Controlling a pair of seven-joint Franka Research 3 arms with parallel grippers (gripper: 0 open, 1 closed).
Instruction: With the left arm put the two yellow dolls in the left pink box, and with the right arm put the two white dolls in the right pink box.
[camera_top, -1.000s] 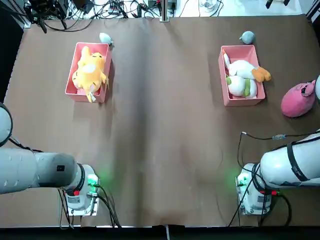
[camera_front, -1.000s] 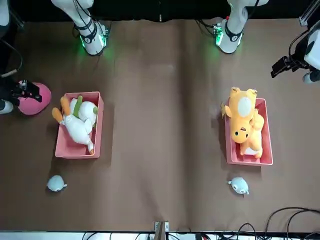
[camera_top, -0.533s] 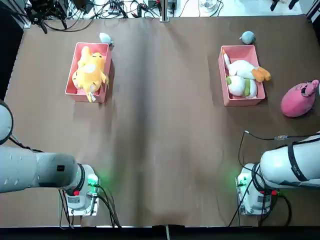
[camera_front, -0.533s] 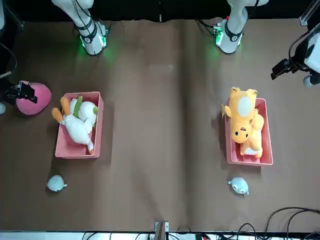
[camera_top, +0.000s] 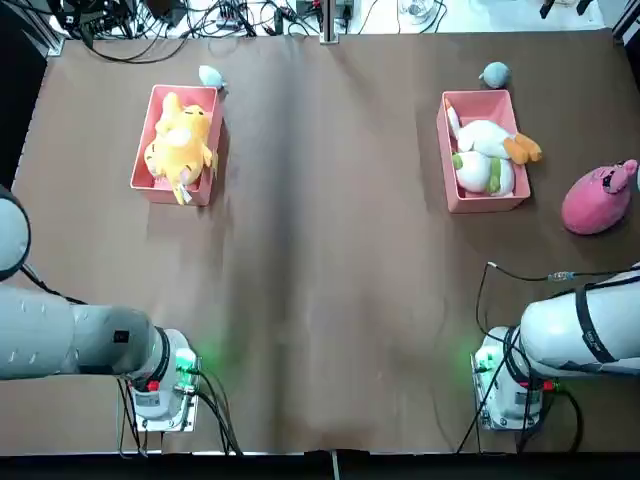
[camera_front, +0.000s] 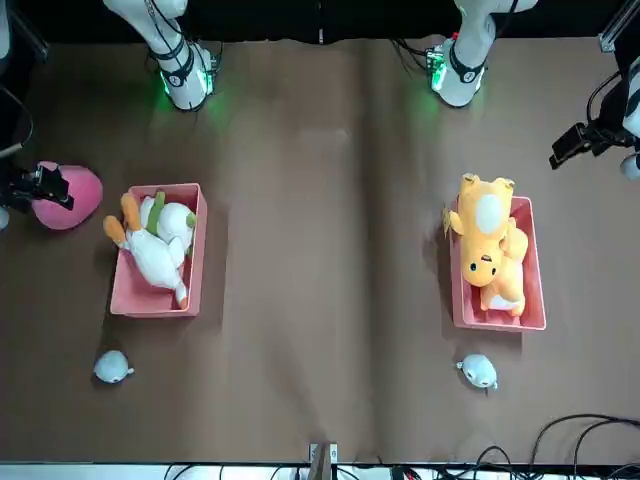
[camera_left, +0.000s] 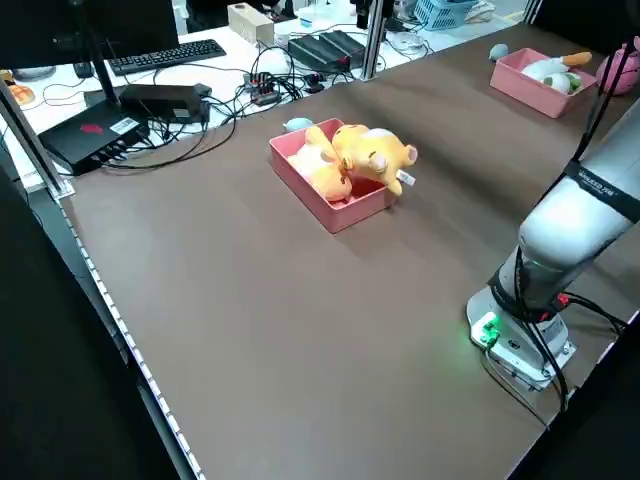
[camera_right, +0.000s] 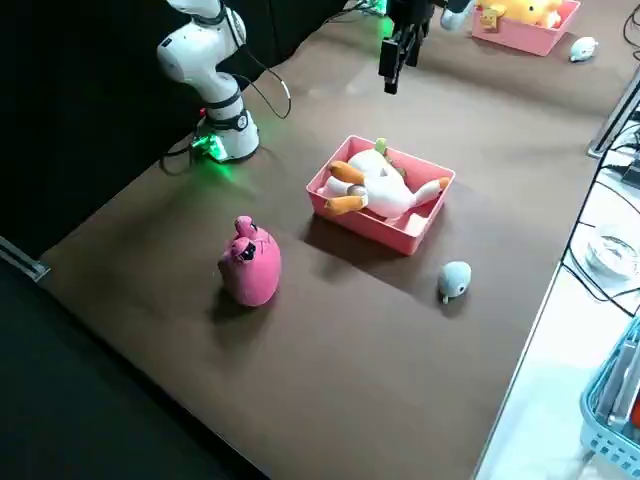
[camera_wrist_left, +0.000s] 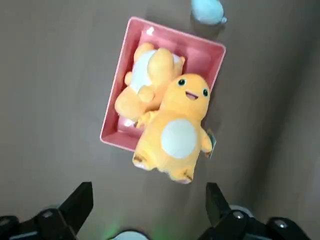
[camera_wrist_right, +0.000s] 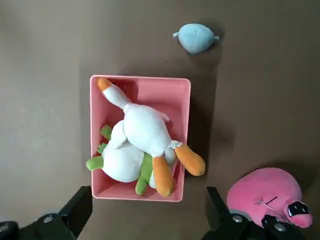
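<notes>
Two pink boxes hold yellow dolls and white dolls

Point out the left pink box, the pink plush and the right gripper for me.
Left pink box (camera_wrist_left: 116, 83): left wrist view, on its side rim.
Pink plush (camera_right: 250, 270): right side view, middle of its body.
Right gripper (camera_wrist_right: 150, 206): right wrist view, midway between its open fingertips.

Looks like a robotics lab. Two arms, left and right, bolted to a big brown-covered table with a metal frame post. Far side: white bench with a keyboard, monitor, black boxes and tangled cables.
</notes>
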